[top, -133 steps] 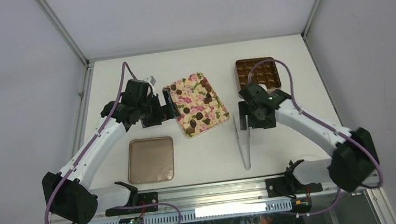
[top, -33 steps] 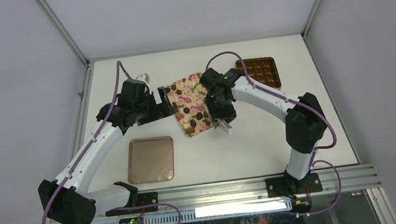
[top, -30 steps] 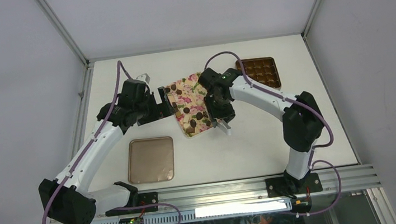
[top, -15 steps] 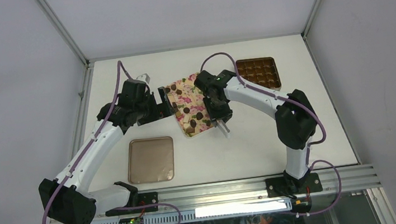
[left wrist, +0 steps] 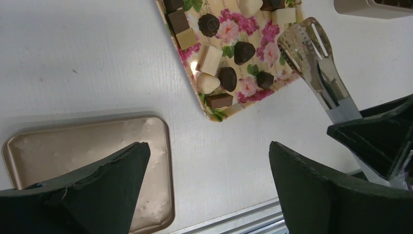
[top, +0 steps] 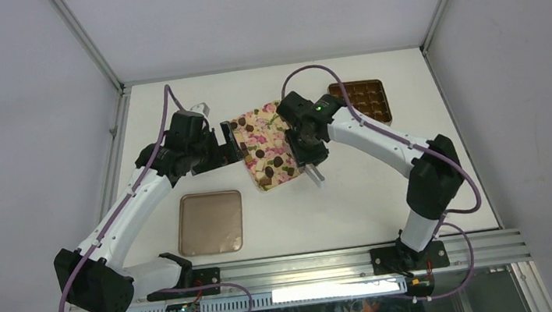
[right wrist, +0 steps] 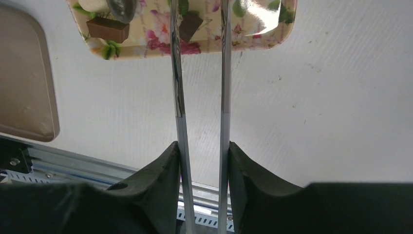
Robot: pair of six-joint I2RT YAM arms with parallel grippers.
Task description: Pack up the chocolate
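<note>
Several pieces of chocolate [top: 277, 160], dark and pale, lie on a flowered tray [top: 253, 117] in the middle of the table. My right gripper [top: 314, 169] is shut on metal tongs [right wrist: 174, 73], one arm against each finger. The tongs [left wrist: 311, 58] reach over the tray's right corner. In the right wrist view a dark piece [right wrist: 189, 25] lies between the tong arms, whose tips are cut off by the frame. My left gripper [top: 231, 144] stands open and holds nothing at the tray's left edge. The brown grid box [top: 364, 99] sits at the back right.
A flat tan lid [top: 210, 222] lies near the front left, seen under my left fingers [left wrist: 87, 195] in the left wrist view. The metal rail [top: 301, 267] runs along the table's near edge. Frame posts stand at the back corners.
Since the earliest frame my right gripper has taken the tongs off the table and carried them to the tray. Over the last second its elbow swung right. The left arm has stayed still.
</note>
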